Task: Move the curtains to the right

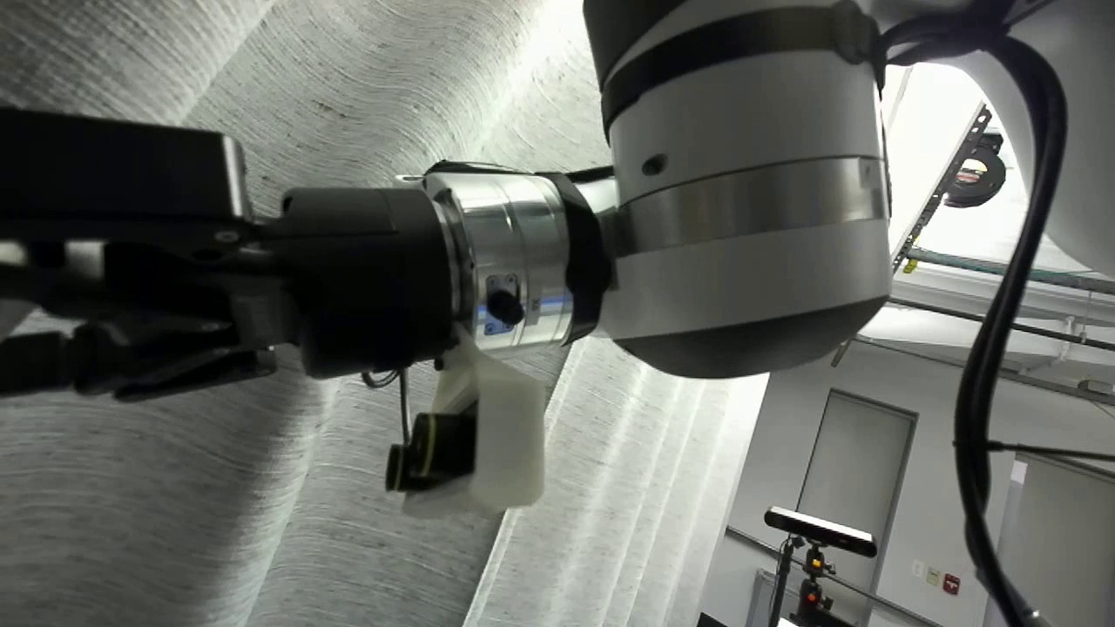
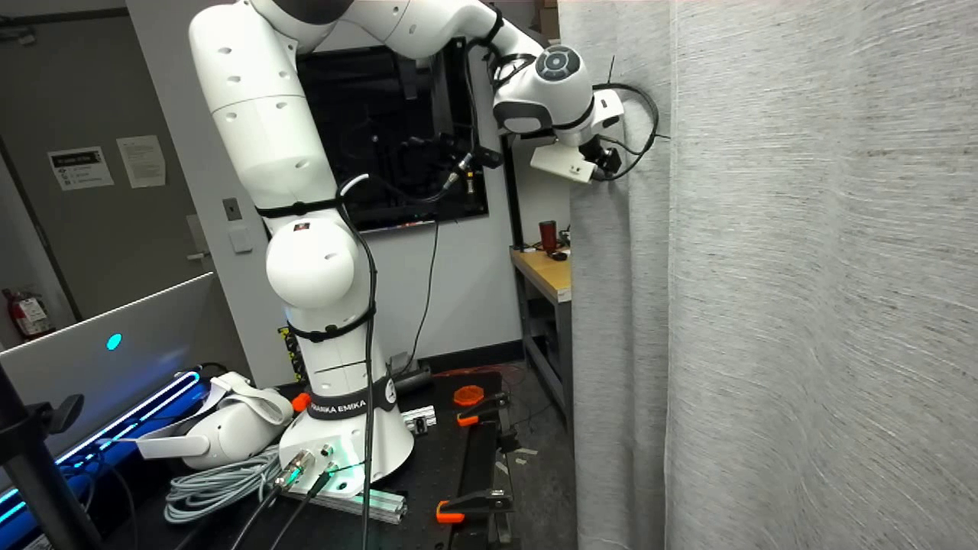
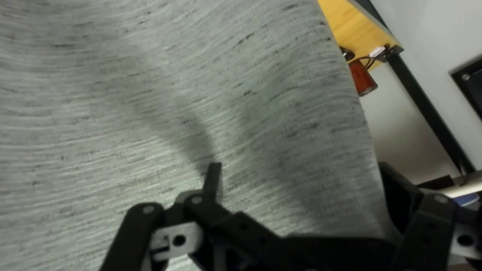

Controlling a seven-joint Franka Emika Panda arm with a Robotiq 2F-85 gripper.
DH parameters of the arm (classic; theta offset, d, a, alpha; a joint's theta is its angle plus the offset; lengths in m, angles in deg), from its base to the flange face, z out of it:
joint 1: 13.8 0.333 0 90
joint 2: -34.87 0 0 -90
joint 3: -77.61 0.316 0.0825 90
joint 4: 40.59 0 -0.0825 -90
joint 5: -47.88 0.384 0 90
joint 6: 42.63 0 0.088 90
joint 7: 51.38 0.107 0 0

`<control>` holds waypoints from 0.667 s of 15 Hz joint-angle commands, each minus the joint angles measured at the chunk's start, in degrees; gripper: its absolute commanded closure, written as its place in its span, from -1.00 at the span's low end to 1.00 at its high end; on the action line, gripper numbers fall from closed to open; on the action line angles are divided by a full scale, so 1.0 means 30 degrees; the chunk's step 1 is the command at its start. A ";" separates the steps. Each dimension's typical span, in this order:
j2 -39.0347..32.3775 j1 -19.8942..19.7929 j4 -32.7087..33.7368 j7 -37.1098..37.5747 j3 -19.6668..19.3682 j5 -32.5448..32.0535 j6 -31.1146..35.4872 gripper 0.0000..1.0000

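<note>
Beyond the right-hand edge of the black worktop (image 2: 439, 451), as an exterior view shows it, across a strip of floor (image 2: 546, 473), the curtains (image 2: 764, 305) hang in long upright folds, a wooden bench (image 2: 544, 269) behind their free edge (image 2: 582, 367). Your gripper (image 3: 301, 169) is up high at that edge, well above the worktop. In the wrist view, apparently inverted, its fingers (image 3: 213, 180) are spread wide with the border of the cloth between them: one in front of the fabric, the opposite one past the border and partly hidden by it. Nothing is pinched; whether a fingertip brushes the cloth, I can't tell.

Expect something soft and limp, light where you hold it, but with a tall drop trailing, so it will likely lag and swing. The dry, ribbed weave should grip rather than slip, and shouldn't be fragile, though a hard yank might pull threads or strain the top fixing, which is out of frame. Take hold right at the free edge, deep enough to gather a full fold; mid-panel, your tips would probably just skate. Then you'd want a steady draw along the worktop's right edge, away from its far right corner, clear of the orange-tipped clamps (image 2: 475, 503).
</note>
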 commanded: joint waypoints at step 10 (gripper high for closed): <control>-0.0400 0.0078 0.0695 -0.6854 0.0153 0.6058 0.0970 0.61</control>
